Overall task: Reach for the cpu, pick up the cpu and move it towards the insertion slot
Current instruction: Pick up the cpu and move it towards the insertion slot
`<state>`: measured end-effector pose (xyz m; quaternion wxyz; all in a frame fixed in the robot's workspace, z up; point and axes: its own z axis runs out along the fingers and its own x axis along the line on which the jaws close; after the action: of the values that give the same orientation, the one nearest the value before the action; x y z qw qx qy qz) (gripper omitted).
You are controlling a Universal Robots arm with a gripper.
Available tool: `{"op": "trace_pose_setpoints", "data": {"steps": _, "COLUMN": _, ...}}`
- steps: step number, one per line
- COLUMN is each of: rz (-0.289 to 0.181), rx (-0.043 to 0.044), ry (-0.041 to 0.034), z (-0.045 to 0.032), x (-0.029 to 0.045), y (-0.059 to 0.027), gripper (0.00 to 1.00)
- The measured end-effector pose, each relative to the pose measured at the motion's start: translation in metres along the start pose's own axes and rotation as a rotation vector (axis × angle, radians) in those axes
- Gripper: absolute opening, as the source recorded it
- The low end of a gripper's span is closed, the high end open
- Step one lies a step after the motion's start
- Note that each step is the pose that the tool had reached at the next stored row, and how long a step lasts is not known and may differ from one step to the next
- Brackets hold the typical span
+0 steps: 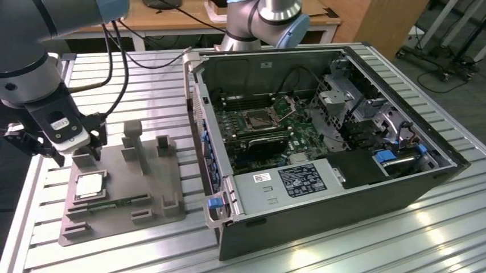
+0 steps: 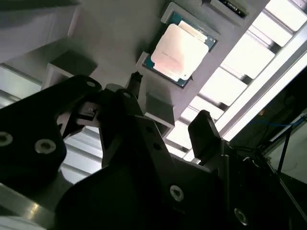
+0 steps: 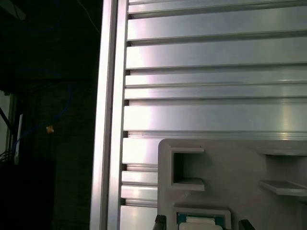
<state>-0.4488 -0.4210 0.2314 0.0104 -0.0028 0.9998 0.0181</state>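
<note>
Now | gripper spread, empty | cpu nearby, in grey holder

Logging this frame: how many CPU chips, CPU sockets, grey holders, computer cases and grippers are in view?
cpu: 1, lying on the grey holder
insertion slot: 1, inside the computer case
grey holder: 1
computer case: 1, side open
gripper: 1, open, beside the cpu
Total: 5

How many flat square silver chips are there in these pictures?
1. The flat square silver chip lies in the grey plastic holder at the exterior view's left. Others may be hidden inside the open computer case.
</note>
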Motion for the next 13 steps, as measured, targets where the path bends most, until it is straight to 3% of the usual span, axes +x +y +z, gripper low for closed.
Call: {"op": "trace_pose_setpoints", "data": {"steps": 13, "rz": 0.000, "rx": 0.0001, "ry": -0.0002, "z": 0.0206, "x": 0.0013, "y": -0.0173, "gripper": 0.67}}
